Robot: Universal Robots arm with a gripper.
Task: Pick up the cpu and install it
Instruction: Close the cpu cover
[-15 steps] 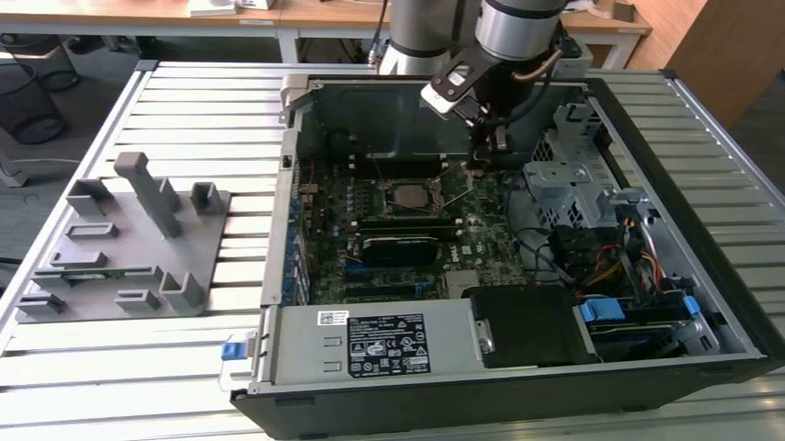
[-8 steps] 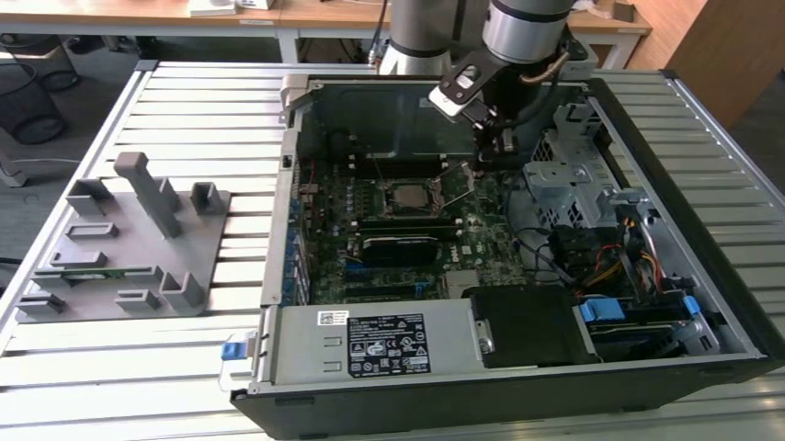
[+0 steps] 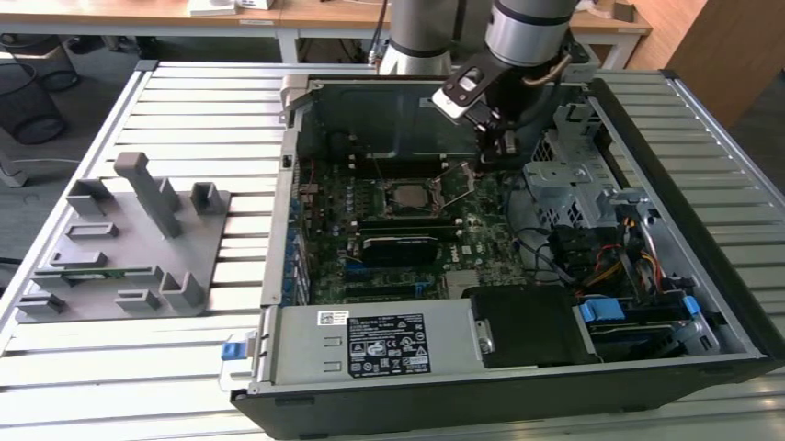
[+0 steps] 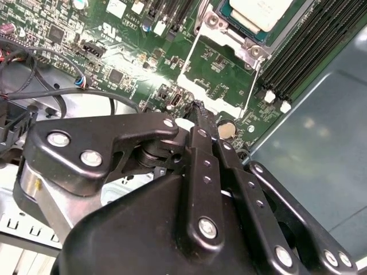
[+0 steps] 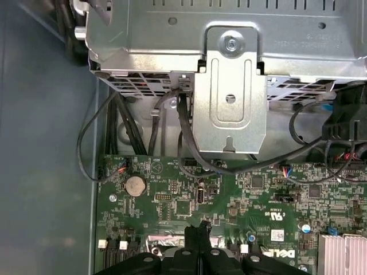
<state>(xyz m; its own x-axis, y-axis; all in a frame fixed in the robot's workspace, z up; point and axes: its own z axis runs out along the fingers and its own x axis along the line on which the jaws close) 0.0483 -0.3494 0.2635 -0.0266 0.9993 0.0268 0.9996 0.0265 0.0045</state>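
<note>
The cpu (image 3: 403, 195), a silver-topped square chip, lies in its socket in the middle of the green motherboard (image 3: 484, 230), inside the open computer case. In the second wrist view the cpu (image 4: 259, 10) sits beside the socket's metal frame (image 4: 202, 34), which is swung open. My gripper (image 3: 501, 156) hangs over the board toward the exterior view's right of the socket, apart from the chip. Both wrist views show the black fingers pressed together with nothing between them: gripper (image 4: 200, 110), gripper (image 5: 198, 229). Just beyond the tips lies a coin cell (image 4: 227, 130).
A grey metal drive cage (image 3: 567, 179) and black cables (image 5: 189, 143) crowd the case on the exterior view's right. A black block (image 3: 399, 246) sits on the board below the socket. The power supply (image 3: 368, 344) fills the near side. A grey parts holder (image 3: 123, 243) stands on the slatted table.
</note>
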